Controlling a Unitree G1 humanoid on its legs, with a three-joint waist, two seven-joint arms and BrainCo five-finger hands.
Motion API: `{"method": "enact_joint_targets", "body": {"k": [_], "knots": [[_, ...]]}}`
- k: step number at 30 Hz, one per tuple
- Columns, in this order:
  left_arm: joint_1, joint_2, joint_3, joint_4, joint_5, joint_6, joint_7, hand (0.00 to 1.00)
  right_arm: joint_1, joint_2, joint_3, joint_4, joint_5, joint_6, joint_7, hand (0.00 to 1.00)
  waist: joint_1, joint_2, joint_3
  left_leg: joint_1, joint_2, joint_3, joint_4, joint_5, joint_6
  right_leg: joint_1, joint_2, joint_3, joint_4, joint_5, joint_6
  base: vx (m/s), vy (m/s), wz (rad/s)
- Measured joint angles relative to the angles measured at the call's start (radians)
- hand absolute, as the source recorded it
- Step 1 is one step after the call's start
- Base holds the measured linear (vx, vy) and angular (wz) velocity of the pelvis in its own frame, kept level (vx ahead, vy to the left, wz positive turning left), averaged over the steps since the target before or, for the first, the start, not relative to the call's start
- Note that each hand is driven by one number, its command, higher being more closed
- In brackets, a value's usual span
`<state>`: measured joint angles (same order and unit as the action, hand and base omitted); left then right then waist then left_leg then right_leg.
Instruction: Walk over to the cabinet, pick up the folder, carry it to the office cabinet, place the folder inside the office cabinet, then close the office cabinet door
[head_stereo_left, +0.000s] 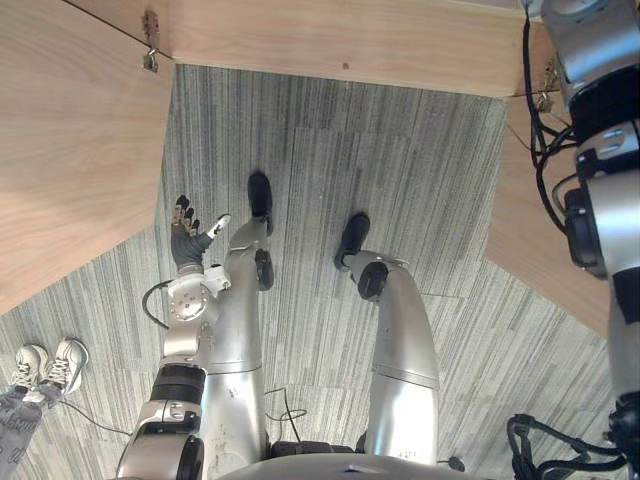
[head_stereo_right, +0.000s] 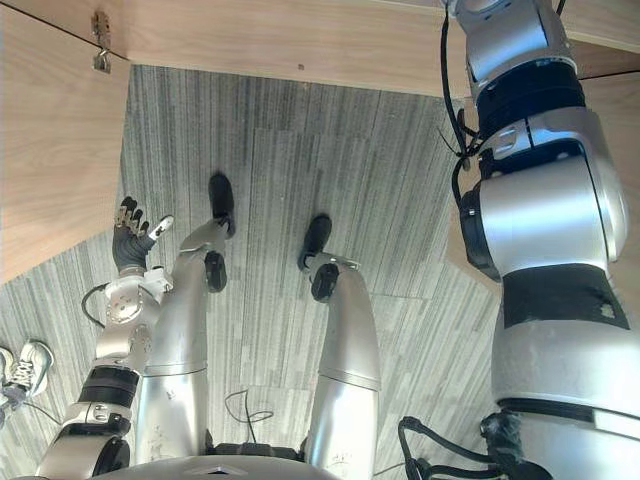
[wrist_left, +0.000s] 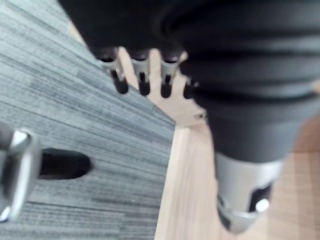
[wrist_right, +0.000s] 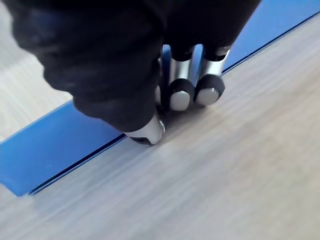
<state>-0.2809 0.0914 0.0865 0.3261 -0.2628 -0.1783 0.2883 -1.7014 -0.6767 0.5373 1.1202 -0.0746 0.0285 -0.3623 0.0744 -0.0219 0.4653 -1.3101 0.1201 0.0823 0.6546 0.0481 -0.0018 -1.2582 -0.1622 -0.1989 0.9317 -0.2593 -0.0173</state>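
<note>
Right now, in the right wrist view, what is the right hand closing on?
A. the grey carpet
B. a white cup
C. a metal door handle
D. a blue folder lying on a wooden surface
D: the right hand has its fingers and thumb curled at the edge of the blue folder, which lies flat on the wooden surface.

The folder (wrist_right: 55, 150) looks smooth, blue and plastic. The board (wrist_right: 225, 175) under it and the cabinet door (head_stereo_left: 70, 130) are pale matt wood; the carpet (head_stereo_left: 400, 170) is grey, ribbed and rough.
</note>
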Motion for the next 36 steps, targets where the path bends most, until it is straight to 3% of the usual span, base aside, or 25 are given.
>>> {"method": "enact_joint_targets", "body": {"k": [11, 14, 18, 23, 28, 33, 36], "knots": [[0.036, -0.035, 0.015, -0.003, -0.010, -0.020, -0.011, 0.00, -0.060, 0.002, 0.089, 0.054, 0.034, 0.017, -0.011, 1.00, 0.009, 0.002, -0.001, 0.051, -0.007, 0.005, -0.134, 0.079, -0.013, 0.008, -0.005, -0.022, -0.045, 0.029, -0.025, -0.04, -0.034, 0.05], [0.054, -0.036, 0.030, -0.003, -0.011, -0.020, -0.012, 0.00, -0.066, 0.002, 0.073, 0.072, 0.040, 0.017, -0.010, 1.00, 0.013, 0.002, -0.001, 0.052, -0.007, 0.000, -0.131, 0.083, -0.019, 0.009, -0.006, -0.026, -0.039, 0.028, -0.024, -0.05, -0.033, 0.02], [0.053, -0.039, 0.032, -0.004, -0.011, -0.020, -0.012, 0.00, -0.039, 0.002, -0.045, 0.045, 0.044, 0.015, -0.011, 1.00, 0.013, 0.002, -0.001, 0.051, 0.000, -0.002, -0.097, 0.073, -0.015, 0.021, -0.004, -0.027, -0.030, 0.028, -0.024, -0.05, -0.017, -0.05], [0.037, -0.046, 0.040, -0.022, -0.011, -0.008, -0.009, 0.00, 0.171, 0.051, -0.242, -0.292, 0.052, 0.016, -0.030, 1.00, 0.001, 0.002, -0.001, 0.041, 0.034, 0.001, 0.046, -0.012, -0.009, 0.046, 0.019, -0.006, 0.012, 0.008, -0.008, -0.06, -0.003, -0.24], [0.005, -0.039, 0.052, -0.048, -0.007, 0.030, -0.005, 0.00, 0.416, 0.116, -0.309, -0.756, 0.026, 0.024, -0.061, 1.00, -0.019, 0.002, -0.001, 0.045, 0.057, 0.001, 0.147, -0.066, 0.001, 0.070, 0.030, 0.005, 0.060, -0.011, -0.007, -0.05, -0.002, -0.16], [-0.001, -0.031, 0.053, -0.074, 0.032, 0.079, -0.008, 0.00, 0.803, 0.200, -0.426, -1.227, -0.057, 0.018, -0.062, 1.00, -0.023, 0.000, -0.002, 0.122, 0.079, 0.004, 0.234, -0.143, -0.003, 0.159, 0.045, 0.029, 0.101, -0.053, 0.007, -0.02, -0.003, -0.13], [0.006, -0.032, 0.059, -0.075, 0.073, 0.099, -0.013, 0.00, 1.036, 0.236, -0.445, -1.388, -0.096, 0.008, -0.052, 1.00, -0.034, -0.001, -0.004, 0.200, 0.082, 0.006, 0.253, -0.186, 0.004, 0.244, 0.047, 0.033, 0.096, -0.078, 0.003, -0.01, 0.001, -0.08]]}}
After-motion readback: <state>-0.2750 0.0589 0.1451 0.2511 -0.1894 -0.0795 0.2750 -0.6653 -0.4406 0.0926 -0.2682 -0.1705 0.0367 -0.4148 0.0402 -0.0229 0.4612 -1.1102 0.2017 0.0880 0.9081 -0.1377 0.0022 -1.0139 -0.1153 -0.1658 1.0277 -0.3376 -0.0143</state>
